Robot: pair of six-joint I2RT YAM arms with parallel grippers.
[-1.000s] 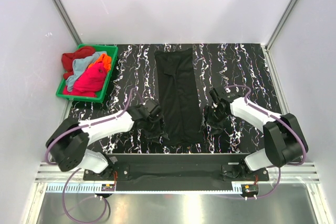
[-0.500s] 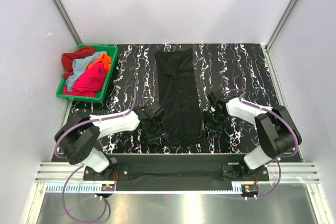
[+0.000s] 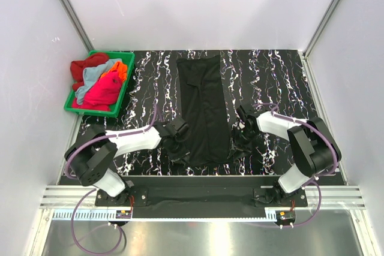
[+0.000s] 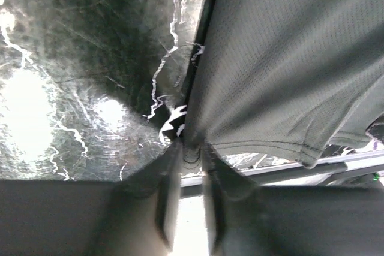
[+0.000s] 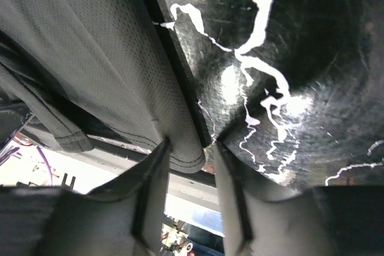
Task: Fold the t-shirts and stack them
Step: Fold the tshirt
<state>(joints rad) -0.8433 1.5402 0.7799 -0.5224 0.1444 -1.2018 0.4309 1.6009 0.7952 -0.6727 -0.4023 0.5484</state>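
A black t-shirt [image 3: 204,106], folded into a long strip, lies flat down the middle of the marbled table [image 3: 270,70]. My left gripper [image 3: 180,148] sits low at the strip's near left corner. In the left wrist view the left gripper [image 4: 192,148] is shut on the hem of the black t-shirt [image 4: 288,58], with the cloth bunched between its tips. My right gripper [image 3: 240,142] is at the near right corner. The right wrist view shows the right gripper [image 5: 189,145] open around the black t-shirt's [image 5: 90,46] hem corner, with a gap left beside the right finger.
A green bin [image 3: 96,112] at the table's far left holds red [image 3: 81,70], light blue [image 3: 96,76], orange [image 3: 120,70] and magenta-pink [image 3: 102,91] t-shirts. White walls enclose the table. The arms' base rail [image 3: 198,190] runs along the near edge.
Both grippers slid inward to the shirt's near corners. The left jaws closed onto the hem. The right jaws narrowed around the other corner.
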